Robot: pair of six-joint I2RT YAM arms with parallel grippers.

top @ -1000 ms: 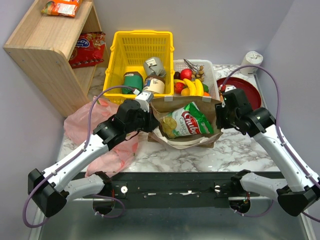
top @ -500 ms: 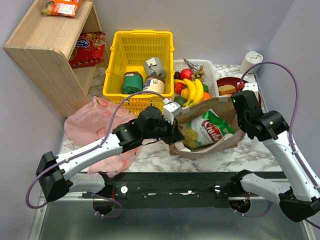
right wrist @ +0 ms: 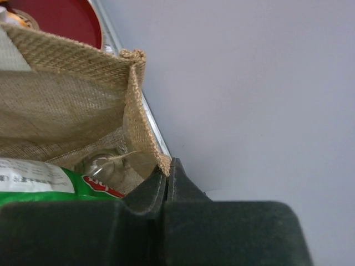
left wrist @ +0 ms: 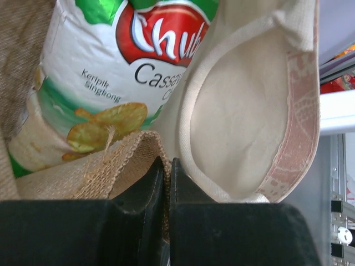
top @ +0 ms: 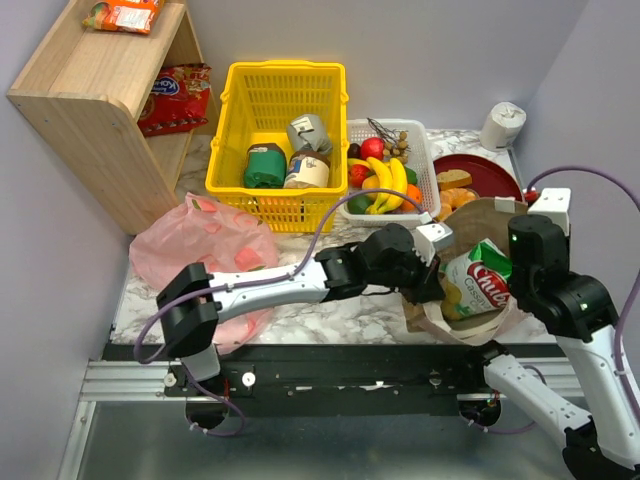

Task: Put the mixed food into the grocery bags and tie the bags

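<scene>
- Grip: the left gripper (left wrist: 166,177) is pinching the woven rim of the brown bag (left wrist: 119,160), jaws closed on the cloth. The right gripper (right wrist: 167,176) is clamping the bag's opposite corner the same way.
- Judged purpose: both arms are holding the rim from either side, probably to control the mouth for closing.
- Location: the bag is sitting at the near right of the table, with the green crisp packet (top: 478,285) lying inside, logo up.
- Outstanding: the bananas (top: 385,180) are lying in the white basket (top: 425,150) at the far side. The pink plastic bag (top: 195,250) is lying slack at the left, well apart from both grippers.
- Views: the overhead view is showing the layout but hiding the fingertips. The left wrist view is showing the cream lining (left wrist: 238,111), and the right wrist view is showing the red plate (right wrist: 61,22) beyond the corner.
</scene>
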